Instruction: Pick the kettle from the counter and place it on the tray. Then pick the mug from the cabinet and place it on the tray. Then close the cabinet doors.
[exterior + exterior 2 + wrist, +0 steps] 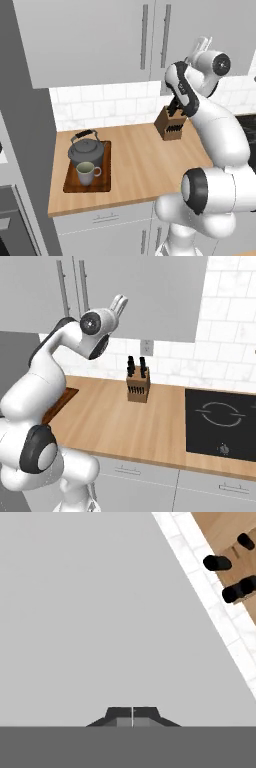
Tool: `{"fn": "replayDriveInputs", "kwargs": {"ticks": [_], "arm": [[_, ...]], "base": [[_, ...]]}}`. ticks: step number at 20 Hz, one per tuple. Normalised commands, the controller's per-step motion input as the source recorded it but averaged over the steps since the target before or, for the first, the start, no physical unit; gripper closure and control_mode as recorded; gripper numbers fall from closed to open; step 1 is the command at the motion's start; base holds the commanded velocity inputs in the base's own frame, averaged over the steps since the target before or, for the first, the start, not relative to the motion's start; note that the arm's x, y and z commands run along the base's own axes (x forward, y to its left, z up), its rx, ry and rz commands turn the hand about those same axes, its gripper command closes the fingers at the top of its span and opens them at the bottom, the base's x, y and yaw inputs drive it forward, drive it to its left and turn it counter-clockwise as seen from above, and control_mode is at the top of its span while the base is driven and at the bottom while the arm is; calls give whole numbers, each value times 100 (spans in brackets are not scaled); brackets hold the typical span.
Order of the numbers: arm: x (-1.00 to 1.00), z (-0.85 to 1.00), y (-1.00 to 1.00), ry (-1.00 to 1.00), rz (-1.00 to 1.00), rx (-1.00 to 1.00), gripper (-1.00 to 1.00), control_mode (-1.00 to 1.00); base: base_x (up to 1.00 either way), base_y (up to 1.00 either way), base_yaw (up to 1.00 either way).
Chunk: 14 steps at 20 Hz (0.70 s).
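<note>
Squat dark grey kettle [86, 151] and small grey-green mug [87, 173] sit on dark brown wooden tray [102, 186], left on light wooden surface [137, 165]. Hand [132, 718] fingers pressed together, empty, against flat light grey cabinet doors [100, 40], which look shut. Doors rigid, swing light; push flat panel.

I count one kettle [86, 151], one mug [87, 173], one tray [102, 186], one knife block [170, 125], two cabinet doors [90, 40] and one hob [220, 423].
</note>
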Motion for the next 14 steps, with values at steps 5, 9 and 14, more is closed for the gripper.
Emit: {"fn": "replayDriveInputs", "kwargs": {"ticks": [5,9,14], "arm": [[87,-6,0,2,-19,0,100,-100],[78,-8,0,0,-17,0,100,-100],[64,0,-8,6,-5,0,100,-100]], "base": [[0,0,0],[0,0,0],[0,0,0]]}}
